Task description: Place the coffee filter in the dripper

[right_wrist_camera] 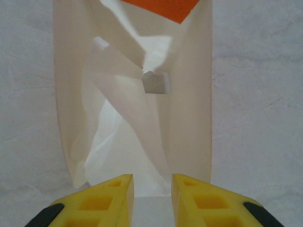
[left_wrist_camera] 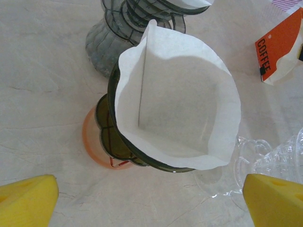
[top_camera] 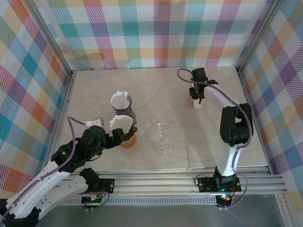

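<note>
- Checked walls hem the pale worktop (top_camera: 213, 146); the open room lies between the arms.
- The coffee filter (left_wrist_camera: 175, 104) sits in the dripper (left_wrist_camera: 108, 135). My left claw (left_wrist_camera: 151, 201) is spread wide before it.
- My right claw (right_wrist_camera: 152, 196) is nearly together at the filter pouch (right_wrist_camera: 132, 118) edge; I cannot tell if it grips.
- Risk: a careless pull-back snags the paper rim and topples the stack onto the glass server (top_camera: 162, 136) just beside it.

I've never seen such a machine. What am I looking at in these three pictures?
Two robot arms with two-finger grippers. One picture looks down from above; the others come from wrist cameras. On the table: a white paper filter in a dark see-through dripper on an orange cup, a second dripper with filter, and a clear glass vessel. The left gripper is open, empty. The right gripper, yellow fingers nearly touching, sits at a white bag with an orange label; grip unclear.
</note>
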Controlling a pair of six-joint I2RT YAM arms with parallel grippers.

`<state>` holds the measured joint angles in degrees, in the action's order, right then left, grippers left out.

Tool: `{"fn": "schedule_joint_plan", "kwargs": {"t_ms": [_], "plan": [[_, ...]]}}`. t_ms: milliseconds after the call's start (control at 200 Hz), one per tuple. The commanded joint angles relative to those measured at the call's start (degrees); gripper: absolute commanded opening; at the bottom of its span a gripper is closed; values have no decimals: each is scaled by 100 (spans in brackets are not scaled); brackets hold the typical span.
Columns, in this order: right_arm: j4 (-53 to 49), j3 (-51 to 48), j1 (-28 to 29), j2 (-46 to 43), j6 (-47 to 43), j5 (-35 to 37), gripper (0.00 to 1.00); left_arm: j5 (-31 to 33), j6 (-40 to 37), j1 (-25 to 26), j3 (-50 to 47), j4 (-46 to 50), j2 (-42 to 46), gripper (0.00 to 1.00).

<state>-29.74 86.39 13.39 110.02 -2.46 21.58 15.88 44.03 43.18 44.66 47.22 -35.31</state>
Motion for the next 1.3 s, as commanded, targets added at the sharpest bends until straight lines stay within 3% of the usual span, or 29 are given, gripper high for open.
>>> {"fn": "schedule_joint_plan", "kwargs": {"t_ms": [0, 255, 555, 690, 1040, 1295], "plan": [[192, 197, -47, 171, -171, 121, 27, -122, -78, -45, 220, -219, -66, 100], [162, 385, -43, 448, -145, 70, 27, -129, -70, -38, 270, -200, -143, 100], [352, 166, -45, 238, -123, 180, 0, -160, -46, -42, 296, -169, -152, 100], [397, -26, -36, -112, 32, 220, 0, -168, -27, -44, 264, -152, -112, 100], [-38, -963, 239, -1922, 749, 179, 0, -298, -13, -41, 217, -113, 82, 100], [-963, -1432, 1163, -3771, 1329, -111, 0, -441, -42, -34, 256, 103, 352, 100]]}}
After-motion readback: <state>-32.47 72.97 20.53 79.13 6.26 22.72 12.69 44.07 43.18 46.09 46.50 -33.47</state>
